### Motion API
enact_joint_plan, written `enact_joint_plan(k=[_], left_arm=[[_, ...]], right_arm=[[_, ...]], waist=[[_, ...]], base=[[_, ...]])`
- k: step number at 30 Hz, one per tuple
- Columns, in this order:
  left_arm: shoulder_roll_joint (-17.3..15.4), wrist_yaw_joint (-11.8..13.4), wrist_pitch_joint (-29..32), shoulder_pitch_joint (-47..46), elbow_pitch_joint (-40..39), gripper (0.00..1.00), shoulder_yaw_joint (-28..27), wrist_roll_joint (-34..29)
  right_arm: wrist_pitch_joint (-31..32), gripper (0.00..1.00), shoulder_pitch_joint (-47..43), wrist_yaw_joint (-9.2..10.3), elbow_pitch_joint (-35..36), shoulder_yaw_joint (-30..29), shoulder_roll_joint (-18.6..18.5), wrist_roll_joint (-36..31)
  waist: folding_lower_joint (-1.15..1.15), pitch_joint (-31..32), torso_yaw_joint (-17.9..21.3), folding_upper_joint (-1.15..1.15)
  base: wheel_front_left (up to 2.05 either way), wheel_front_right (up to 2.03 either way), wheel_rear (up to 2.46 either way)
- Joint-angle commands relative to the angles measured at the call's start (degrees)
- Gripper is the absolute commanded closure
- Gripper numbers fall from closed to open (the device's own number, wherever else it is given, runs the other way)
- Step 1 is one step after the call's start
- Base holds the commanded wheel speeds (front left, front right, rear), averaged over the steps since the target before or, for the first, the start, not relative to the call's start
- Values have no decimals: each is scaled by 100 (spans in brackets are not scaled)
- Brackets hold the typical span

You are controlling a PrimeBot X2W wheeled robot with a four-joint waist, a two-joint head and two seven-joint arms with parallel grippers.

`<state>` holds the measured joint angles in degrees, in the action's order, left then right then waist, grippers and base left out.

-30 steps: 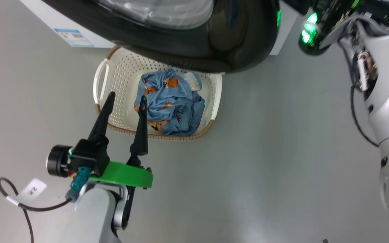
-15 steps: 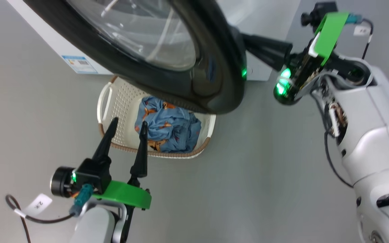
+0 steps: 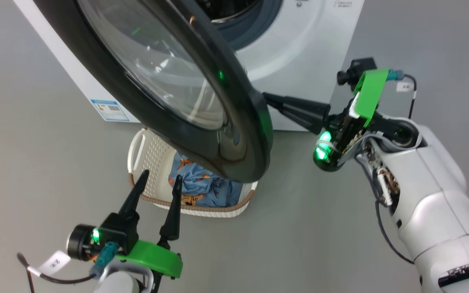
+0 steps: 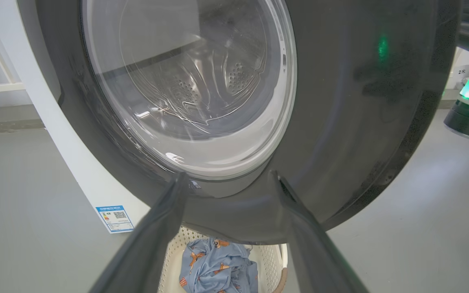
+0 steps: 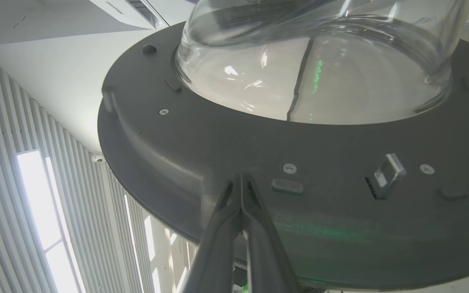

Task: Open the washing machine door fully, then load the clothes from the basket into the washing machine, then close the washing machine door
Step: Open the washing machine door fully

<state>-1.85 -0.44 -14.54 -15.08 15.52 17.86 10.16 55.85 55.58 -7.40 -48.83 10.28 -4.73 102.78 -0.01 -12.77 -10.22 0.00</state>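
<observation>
Glossy black rim and bulging clear glass: the washing machine door [image 3: 165, 85] stands swung out from the white washing machine [image 3: 307, 49], reaching across the head view from ten o'clock to its centre. At three o'clock of the door, the right gripper [image 3: 268, 97] has its two fingers pressed together on nothing, tips against the door's grey inner face near the edge. Under the door, at six o'clock, the basket [image 3: 218, 211] sits on the grey floor [image 3: 320, 244] with the clothes [image 3: 202, 189] bunched inside. At seven o'clock, the left gripper [image 3: 161, 176] hovers over the basket's near rim, fingers spread wide and empty.
</observation>
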Motion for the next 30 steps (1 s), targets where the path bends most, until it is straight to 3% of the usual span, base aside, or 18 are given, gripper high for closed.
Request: enact_joint_plan(k=[1,15,30], left_arm=[[-103,-70,-46,53,-44,0,-185,-47],[-103,-110,-46,205,-47,0,-195,1],[-103,-86,-46,217,-81,0,-261,5]], right_arm=[[-45,100,-144,-9,221,245,183,199],[-421,100,-439,-9,489,1224,185,938],[-871,100,-561,-9,747,1265,146,1259]], waist=[[1,204,-66,0],[1,427,-286,0],[1,411,-182,0]], base=[[0,0,0],[0,0,0],[0,0,0]])
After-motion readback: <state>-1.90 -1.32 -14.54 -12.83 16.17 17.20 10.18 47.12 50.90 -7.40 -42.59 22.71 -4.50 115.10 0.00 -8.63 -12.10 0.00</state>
